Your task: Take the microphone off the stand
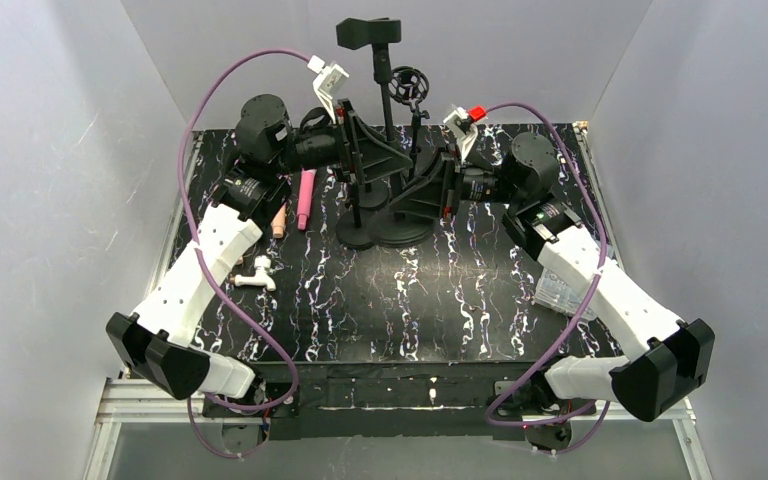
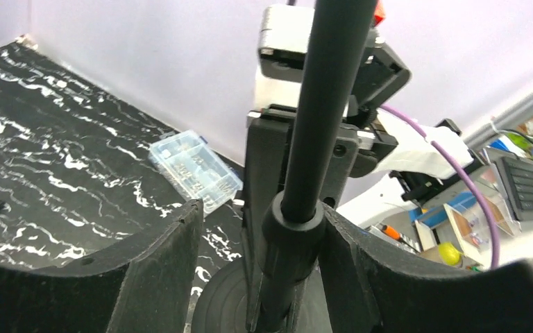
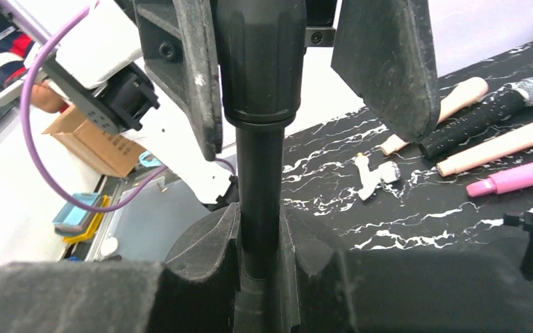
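A black microphone [image 3: 486, 118] with a silver mesh head lies flat at the left of the marbled black desk [image 1: 410, 300], off its mount and beside a pink marker [image 3: 510, 182] and pale sticks [image 3: 451, 100]. At centre, the left gripper [image 2: 260, 229] straddles the pole of the microphone stand [image 2: 319, 104], released, with a gap on one side. The right gripper [image 3: 260, 229] is clenched on the same pole from the opposite side, with a clear plastic box [image 1: 560, 290] at the desk's right edge.
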`<action>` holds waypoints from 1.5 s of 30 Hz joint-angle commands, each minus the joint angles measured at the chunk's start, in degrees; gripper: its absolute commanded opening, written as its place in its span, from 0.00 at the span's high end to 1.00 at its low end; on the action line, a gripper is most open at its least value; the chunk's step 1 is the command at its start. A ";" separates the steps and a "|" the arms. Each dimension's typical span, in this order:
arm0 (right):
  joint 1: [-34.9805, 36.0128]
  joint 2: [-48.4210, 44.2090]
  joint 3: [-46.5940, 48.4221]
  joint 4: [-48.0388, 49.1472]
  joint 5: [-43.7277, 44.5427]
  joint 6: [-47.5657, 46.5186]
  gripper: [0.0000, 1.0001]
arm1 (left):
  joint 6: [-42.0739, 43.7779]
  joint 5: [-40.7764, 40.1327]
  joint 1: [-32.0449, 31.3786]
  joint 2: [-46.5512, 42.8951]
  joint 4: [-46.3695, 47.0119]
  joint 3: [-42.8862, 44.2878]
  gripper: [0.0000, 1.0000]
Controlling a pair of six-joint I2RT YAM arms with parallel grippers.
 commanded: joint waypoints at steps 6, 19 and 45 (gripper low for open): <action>0.03 -0.20 -1.06 5.61 -3.05 0.13 0.99 | -8.38 11.49 1.04 -1.45 12.71 -0.43 0.62; 5.05 -1.73 6.81 -17.94 26.81 -15.91 0.99 | 0.57 -15.97 -3.45 -2.80 -0.79 -2.95 1.00; 5.82 -2.82 7.70 -18.58 20.36 -23.16 0.99 | 9.73 -9.64 -3.22 -4.62 -5.26 0.89 0.18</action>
